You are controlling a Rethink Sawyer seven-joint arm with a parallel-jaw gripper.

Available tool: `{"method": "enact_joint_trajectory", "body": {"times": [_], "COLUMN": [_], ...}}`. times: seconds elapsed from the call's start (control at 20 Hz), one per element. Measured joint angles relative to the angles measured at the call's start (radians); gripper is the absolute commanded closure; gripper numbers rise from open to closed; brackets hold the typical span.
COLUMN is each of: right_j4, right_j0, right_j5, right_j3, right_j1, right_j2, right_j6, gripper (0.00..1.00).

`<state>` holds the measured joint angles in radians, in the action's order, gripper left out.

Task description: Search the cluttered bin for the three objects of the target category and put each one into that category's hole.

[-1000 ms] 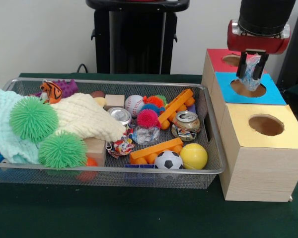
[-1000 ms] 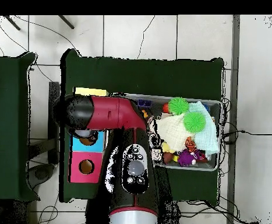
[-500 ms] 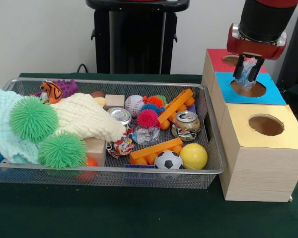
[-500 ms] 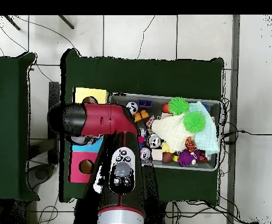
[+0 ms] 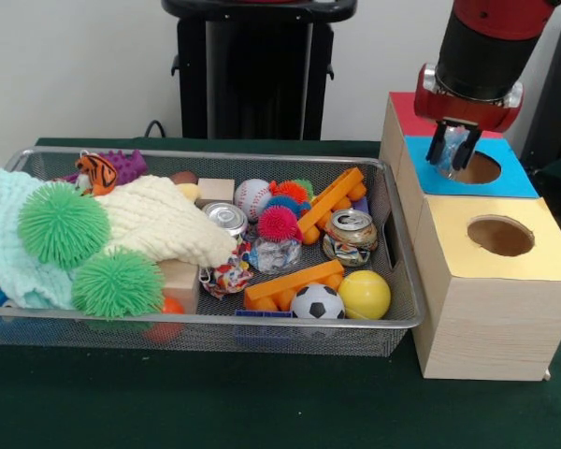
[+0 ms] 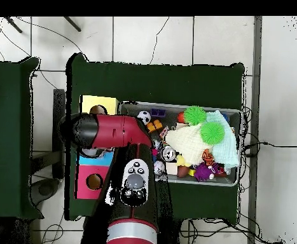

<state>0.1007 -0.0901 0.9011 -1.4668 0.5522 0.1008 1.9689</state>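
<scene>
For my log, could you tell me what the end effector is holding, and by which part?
The end effector is pinching a crumpled clear plastic item by its upper part, above the blue hole.

Behind our green-clothed table we note a black stand against a pale wall. Overhead, cables trail across white floor tiles; second green table alongside.

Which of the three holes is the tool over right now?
The hole in the blue panel, the middle one. The tool hangs at its left edge; the red-panel hole is hidden behind the arm, and the yellow-panel hole sits nearer the camera.
</scene>
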Motion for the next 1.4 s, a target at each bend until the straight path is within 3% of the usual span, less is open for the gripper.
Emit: {"method": "enact_joint_trajectory", "body": {"times": [1.35, 1.4], "right_j4": [0.115, 0.115], "right_j0": [-0.001, -0.001], "right_j5": [-0.014, -0.017], "right_j3": [-0.018, -0.021], "right_j1": [-0.005, -0.007], "right_j2": [0.002, 0.002], "right_j6": [0.0, 0.0], "gripper": [1.0, 0.0]}}
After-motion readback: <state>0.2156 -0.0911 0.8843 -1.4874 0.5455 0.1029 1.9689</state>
